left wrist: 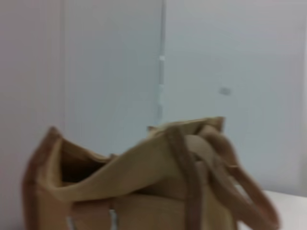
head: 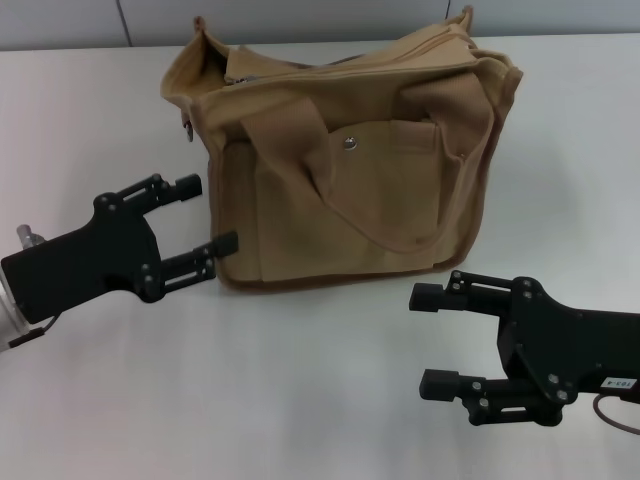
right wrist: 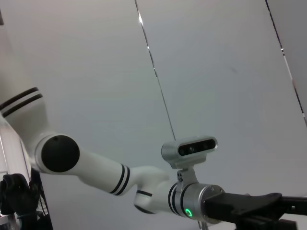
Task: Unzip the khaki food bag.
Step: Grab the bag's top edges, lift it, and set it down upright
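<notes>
Both tools released: left tool [head: 192, 217] beside bag [head: 345, 165] corner, right tool [head: 432, 340] near front. Left should steady corner, right seek zip pull up top.

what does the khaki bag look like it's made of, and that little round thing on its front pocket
The khaki food bag looks like matte woven canvas: soft folds, slumped top, darker brown piping along its edges. Its handles seem to be thicker webbing in the same tan. The snap looks like silvery metal with a slight glint, though coated plastic can't be ruled out.
</notes>
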Tool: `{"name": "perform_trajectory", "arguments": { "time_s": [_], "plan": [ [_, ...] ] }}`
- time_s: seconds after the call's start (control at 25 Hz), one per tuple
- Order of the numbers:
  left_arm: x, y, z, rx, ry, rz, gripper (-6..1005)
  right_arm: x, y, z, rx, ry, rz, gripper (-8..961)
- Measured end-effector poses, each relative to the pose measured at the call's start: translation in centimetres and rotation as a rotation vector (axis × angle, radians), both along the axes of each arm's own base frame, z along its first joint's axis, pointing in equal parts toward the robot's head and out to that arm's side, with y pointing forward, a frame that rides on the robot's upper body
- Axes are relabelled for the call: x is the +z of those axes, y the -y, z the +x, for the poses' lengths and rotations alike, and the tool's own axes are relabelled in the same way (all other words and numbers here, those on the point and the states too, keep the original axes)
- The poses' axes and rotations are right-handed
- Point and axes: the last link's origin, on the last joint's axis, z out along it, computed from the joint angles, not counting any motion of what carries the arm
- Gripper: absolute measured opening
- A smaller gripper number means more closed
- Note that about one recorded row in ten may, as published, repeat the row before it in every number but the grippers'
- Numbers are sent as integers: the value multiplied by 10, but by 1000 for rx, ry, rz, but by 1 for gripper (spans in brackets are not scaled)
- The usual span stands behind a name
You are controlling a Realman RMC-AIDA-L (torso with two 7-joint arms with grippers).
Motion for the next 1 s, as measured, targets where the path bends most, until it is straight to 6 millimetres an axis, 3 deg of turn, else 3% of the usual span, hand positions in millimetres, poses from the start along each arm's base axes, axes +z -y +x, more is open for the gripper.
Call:
{"name": "perform_trajectory", "arguments": {
  "time_s": [0.56,0.64,0.84,1.0],
  "plan": [
    [-19,-19,19,-6,114,104,681,-3,0,1,-21,3,-4,771],
    [-23,-24,24,0,142,113,451,-4,0,1,-24,3,-5,770],
    [-24,-27,27,-18,138,142,236,-5,1,2,-27,2,-6,770],
    [-23,-25,26,-33,122,151,189,-5,1,2,-31,5,-4,770]
  ]
}}
